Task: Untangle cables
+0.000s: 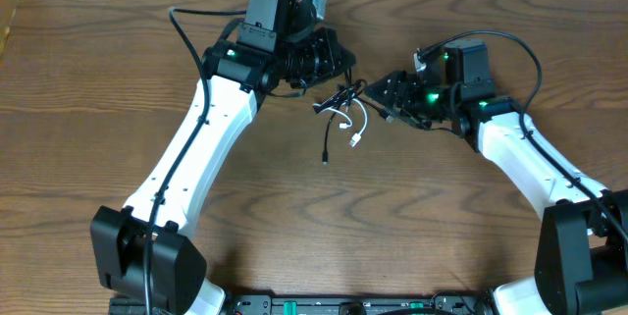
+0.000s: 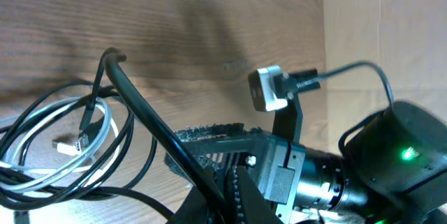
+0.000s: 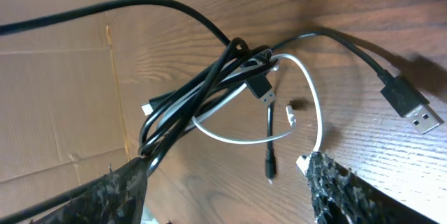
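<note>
The black cable and the white cable hang in one tangle between my two grippers. My left gripper is just above and left of the tangle. In the left wrist view the left gripper looks shut on a strand of the black cable, with the white cable looped at the left. My right gripper is open at the tangle's right. In the right wrist view the right gripper has its fingers wide apart. The black cable lies against its left finger, and the white cable curves toward its right finger.
The tangle hangs over a brown wooden table. A cardboard wall stands at the table's side edge. A black USB plug hangs loose above the wood to the right. My right arm's wrist camera is close in front of the left gripper.
</note>
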Tool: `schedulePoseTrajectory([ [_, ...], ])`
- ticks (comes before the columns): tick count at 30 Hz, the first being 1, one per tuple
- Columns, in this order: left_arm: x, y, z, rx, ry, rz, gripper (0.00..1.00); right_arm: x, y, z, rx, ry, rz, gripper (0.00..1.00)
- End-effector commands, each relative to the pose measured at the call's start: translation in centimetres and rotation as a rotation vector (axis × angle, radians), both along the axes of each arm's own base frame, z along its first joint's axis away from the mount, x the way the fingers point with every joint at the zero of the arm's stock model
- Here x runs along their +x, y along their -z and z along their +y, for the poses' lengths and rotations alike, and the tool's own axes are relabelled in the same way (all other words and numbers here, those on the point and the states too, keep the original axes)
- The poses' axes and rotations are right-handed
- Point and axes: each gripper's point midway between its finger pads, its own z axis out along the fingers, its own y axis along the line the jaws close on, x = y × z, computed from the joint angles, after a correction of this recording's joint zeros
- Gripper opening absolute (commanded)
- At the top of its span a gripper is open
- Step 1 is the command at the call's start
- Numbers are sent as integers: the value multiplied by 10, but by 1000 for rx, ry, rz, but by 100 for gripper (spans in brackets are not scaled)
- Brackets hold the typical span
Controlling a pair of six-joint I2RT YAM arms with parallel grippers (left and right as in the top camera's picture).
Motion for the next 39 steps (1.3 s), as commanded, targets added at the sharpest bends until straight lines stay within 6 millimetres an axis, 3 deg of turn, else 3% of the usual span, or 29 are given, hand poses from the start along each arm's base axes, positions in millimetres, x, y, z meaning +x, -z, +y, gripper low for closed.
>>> schedulePoseTrajectory([
  [1,-9,-13,-8,19,106,-116,8,7,4,7,7,58,46,70],
  [4,-11,-12,-10,24,119,-125,7,10,8,17,29,66,58,68],
  [13,-13,-10,-11,34,125,-123,7,23,24,35,80,84,73,37],
  [25,-11,-10,-10,38,120,-129,7,18,34,51,66,67,83,34],
  [27,-9,-8,-9,51,108,-131,7,17,35,52,64,65,86,26],
  [28,-5,-6,-6,69,91,-136,7,15,37,50,56,67,97,5],
  [29,-3,-6,-5,76,82,-143,8,14,39,50,48,62,101,1],
  [31,6,-12,2,68,54,-170,7,8,46,47,8,26,93,1],
  [35,35,-28,50,16,-132,-145,8,-2,64,17,-96,-25,99,1],
  [38,46,-32,81,0,-200,-135,8,-3,70,-4,-151,-26,100,1],
  [39,50,-31,100,-3,-235,-121,7,-5,74,-21,-202,-8,114,1],
])
